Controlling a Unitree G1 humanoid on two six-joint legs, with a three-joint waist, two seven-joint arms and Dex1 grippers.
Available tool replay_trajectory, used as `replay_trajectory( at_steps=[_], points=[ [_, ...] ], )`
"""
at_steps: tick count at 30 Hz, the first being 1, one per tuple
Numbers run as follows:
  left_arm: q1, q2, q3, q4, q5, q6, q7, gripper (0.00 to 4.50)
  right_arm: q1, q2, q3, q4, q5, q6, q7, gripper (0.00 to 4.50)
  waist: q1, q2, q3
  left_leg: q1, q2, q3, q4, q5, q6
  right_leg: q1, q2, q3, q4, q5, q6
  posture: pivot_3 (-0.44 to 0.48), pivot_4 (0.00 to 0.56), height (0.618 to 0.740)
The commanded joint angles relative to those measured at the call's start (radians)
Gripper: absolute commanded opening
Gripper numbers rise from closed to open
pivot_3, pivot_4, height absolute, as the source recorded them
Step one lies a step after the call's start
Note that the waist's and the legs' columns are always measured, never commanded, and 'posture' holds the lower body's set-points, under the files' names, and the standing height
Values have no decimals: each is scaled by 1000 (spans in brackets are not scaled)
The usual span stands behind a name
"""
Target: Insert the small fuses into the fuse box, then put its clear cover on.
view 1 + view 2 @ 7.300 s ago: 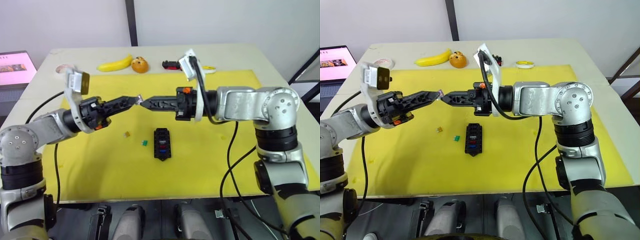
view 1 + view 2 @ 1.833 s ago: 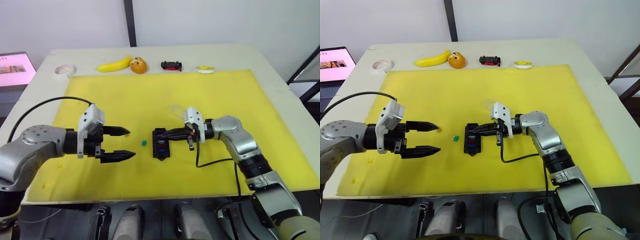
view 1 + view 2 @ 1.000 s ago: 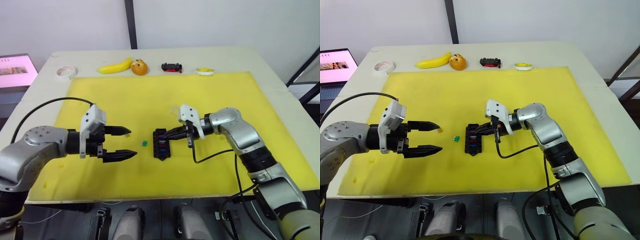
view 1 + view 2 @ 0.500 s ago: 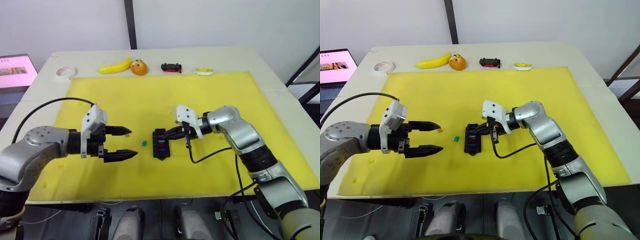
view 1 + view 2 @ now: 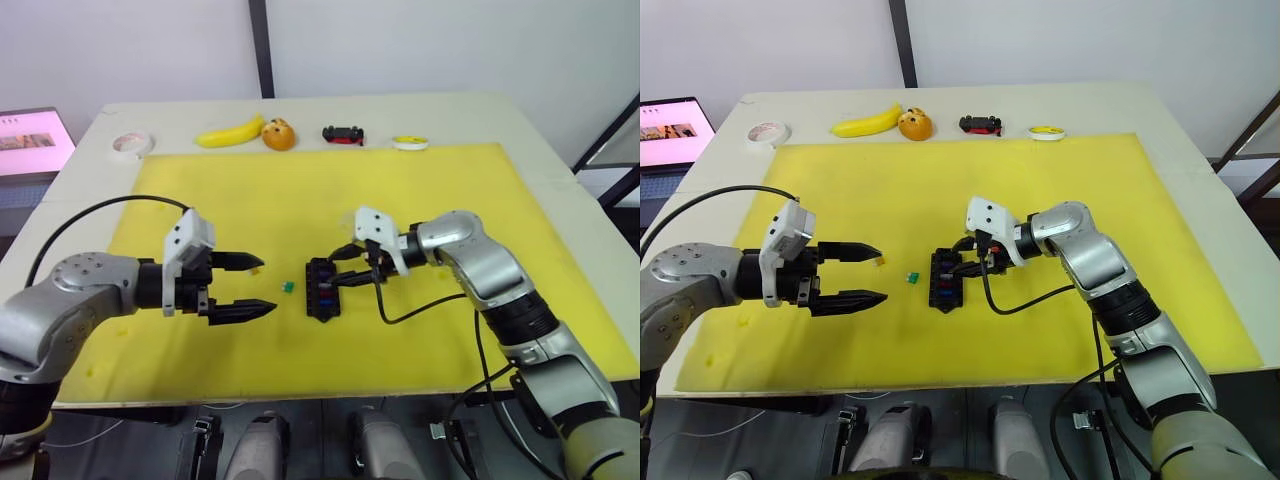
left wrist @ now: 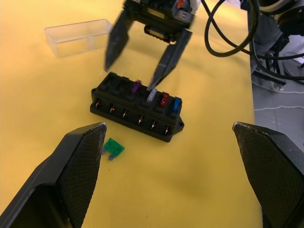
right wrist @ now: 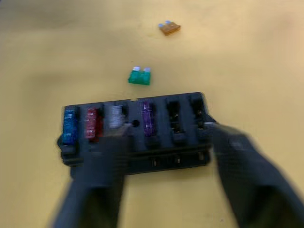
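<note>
Two loose fuses, green fuse [image 6: 113, 148] and amber fuse [image 7: 169, 28], beside the fuse box [image 6: 137, 112]: likely featherlight, rigid, slippery, best pinched across flat faces; right end effector [image 6: 138, 61] open over box, left end effector [image 5: 250, 287] open, empty.

Both arms reach inward, left gripper [image 5: 252, 287] spread wide and right gripper [image 6: 142, 66] half open.

Two loose fuses [image 6: 113, 148] just left of fuse box [image 6: 137, 113]
</note>
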Motion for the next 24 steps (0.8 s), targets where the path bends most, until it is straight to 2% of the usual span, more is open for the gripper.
replay_trajectory(
  at_steps=[1,19,24],
  points=[
    [-15,0,9,-22,-5,-2,2,4500,9,-6,25,-9,-5,20,9,3208,0,0,0,0,0,0,0,0,0,0,0,0,0,0,0,0,150,740],
    [-6,-10,5,10,23,-34,-17,4500,-48,29,-61,1,66,7,-39,3208,0,0,0,-2,0,0,0,0,0,-2,0,0,0,0,0,0,150,740],
    [5,-9,9,18,35,-50,-31,4500,-49,12,-100,-50,116,35,-19,3208,0,0,0,-2,0,0,0,0,0,-2,0,0,0,0,0,0,150,740]
  ],
)
